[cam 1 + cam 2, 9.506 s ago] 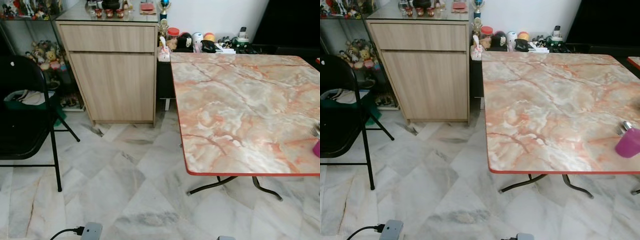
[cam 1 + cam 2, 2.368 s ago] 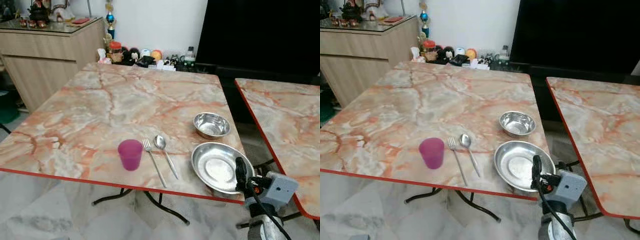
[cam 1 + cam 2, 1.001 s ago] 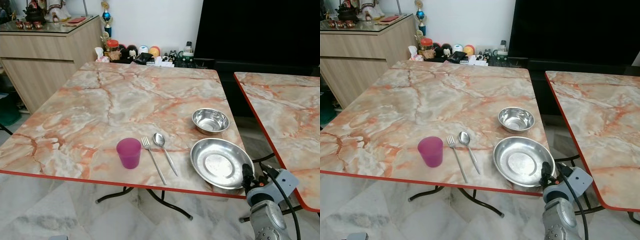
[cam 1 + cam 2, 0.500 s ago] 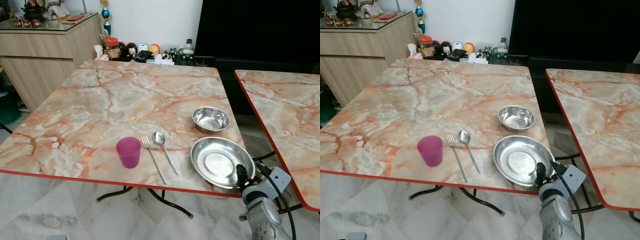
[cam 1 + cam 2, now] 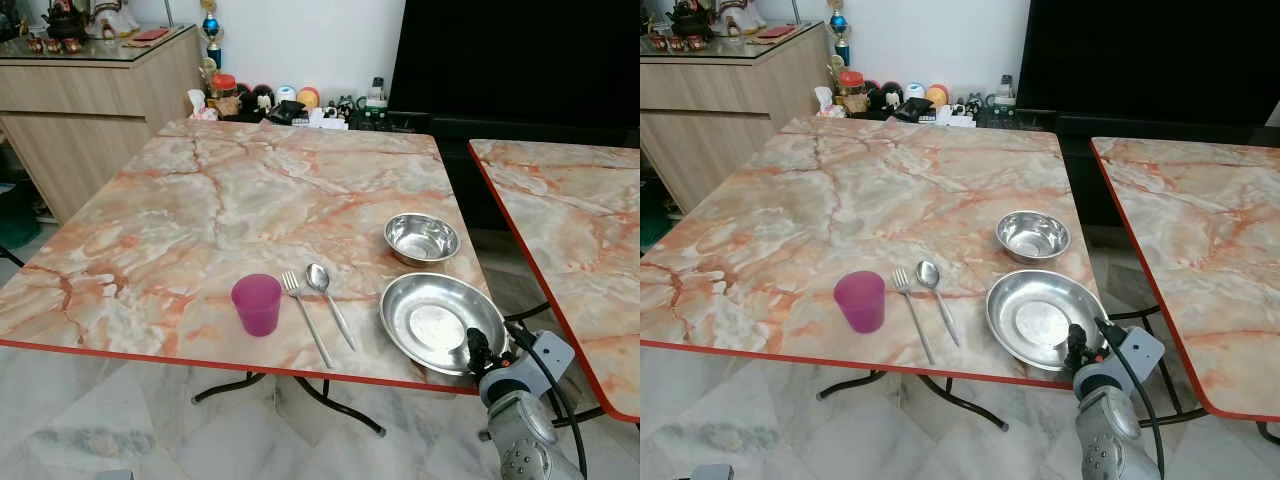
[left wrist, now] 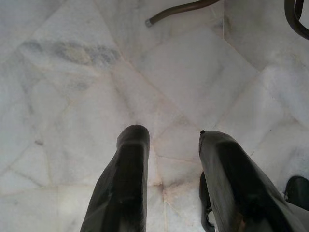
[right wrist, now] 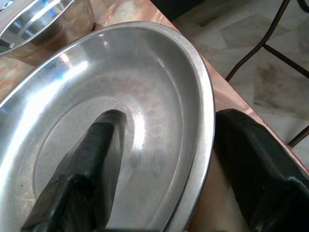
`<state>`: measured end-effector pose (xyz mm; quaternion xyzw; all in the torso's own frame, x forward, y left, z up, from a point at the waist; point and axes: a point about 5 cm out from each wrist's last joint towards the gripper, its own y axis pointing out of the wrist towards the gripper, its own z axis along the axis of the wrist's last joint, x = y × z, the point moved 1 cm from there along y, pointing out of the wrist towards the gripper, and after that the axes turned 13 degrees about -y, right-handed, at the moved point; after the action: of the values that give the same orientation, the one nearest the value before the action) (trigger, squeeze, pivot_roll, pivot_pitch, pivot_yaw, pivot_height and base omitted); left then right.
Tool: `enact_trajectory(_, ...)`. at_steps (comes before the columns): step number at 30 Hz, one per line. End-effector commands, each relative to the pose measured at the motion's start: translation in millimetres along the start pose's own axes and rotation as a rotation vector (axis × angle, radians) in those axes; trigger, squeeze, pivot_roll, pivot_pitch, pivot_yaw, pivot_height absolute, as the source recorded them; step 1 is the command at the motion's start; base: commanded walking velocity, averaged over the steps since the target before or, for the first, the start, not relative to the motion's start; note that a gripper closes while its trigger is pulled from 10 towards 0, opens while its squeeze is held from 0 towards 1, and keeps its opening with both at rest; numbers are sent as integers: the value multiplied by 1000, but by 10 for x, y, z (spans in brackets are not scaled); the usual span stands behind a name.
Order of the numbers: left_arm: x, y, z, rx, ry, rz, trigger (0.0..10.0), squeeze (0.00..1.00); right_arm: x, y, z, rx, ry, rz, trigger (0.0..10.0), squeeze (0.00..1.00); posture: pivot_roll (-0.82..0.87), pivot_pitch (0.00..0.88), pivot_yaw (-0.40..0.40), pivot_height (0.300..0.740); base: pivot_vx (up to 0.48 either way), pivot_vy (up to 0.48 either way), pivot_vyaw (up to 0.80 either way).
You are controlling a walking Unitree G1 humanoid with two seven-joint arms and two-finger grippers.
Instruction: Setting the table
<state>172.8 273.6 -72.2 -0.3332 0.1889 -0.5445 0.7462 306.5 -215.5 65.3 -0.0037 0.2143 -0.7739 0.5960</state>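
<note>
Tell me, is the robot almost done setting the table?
Not yet. The pink cup, fork, spoon, small bowl and big metal plate sit bunched by the table's near right corner. In hand: the right gripper is open astride the plate's rim, one finger inside, one outside. The left gripper hangs idle above the floor. Arranging everything looks left to do.

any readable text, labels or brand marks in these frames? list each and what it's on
No readable text.
Round steel plate, small steel bowl, purple plastic cup, steel fork and spoon: unmarked.
Red-lidded jar and clutter behind the marble-patterned table: labels too small to read.
</note>
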Motion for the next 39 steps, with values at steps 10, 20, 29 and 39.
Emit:
enact_trajectory(10,-3,-8,-24,-16,26,-9,10000,0,13,1,-160,-87,-18,-11,6863,0,9,47,2,740,0,0,0)
enact_trajectory(20,-13,-4,-6,-11,14,-3,10000,0,-3,13,-136,-74,-16,-14,0,0,11,45,3,740,0,0,0)
enact_trajectory(29,3,2,7,-7,30,-6,10000,0,5,8,-140,-75,-28,-7,0,0,4,47,3,740,0,0,0)
enact_trajectory(39,83,21,29,1,79,-41,10000,0,-6,3,-83,-28,-29,-3,0,0,4,48,3,740,0,0,0)
